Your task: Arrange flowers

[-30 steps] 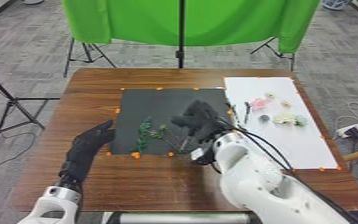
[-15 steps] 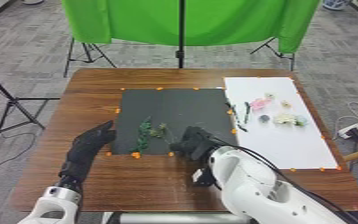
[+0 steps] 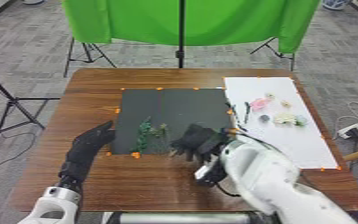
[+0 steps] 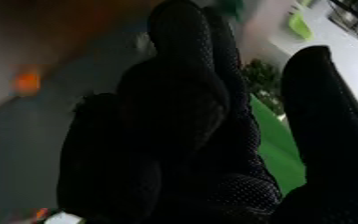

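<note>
In the head view, my right hand [image 3: 197, 139] is over the near right part of the dark mat [image 3: 177, 107], to the right of two green sprigs. One is a longer leafy sprig [image 3: 143, 134]; the other is a smaller one [image 3: 161, 130]. In the right wrist view, that hand [image 4: 180, 115] has curled fingers with the thumb apart, and dark green leaves [image 4: 263, 80] show beyond the gap. My left hand [image 3: 92, 141] hovers open at the mat's left edge. On the white sheet [image 3: 269, 142] lie a pink flower [image 3: 259, 104], a white flower [image 3: 284, 118] and dark thin stems [image 3: 246, 112].
Orange tape pieces [image 3: 135, 155] line the mat's edges on the brown table [image 3: 140, 180]. A grey-blue round piece [image 3: 264, 118] and small pale blooms [image 3: 286, 104] lie among the flowers. Behind the table stands a green cloth [image 3: 131, 22] on stands.
My right hand has drawn back from the mat's middle toward its near edge, then shifted slightly right. My left hand has stayed where it was.
</note>
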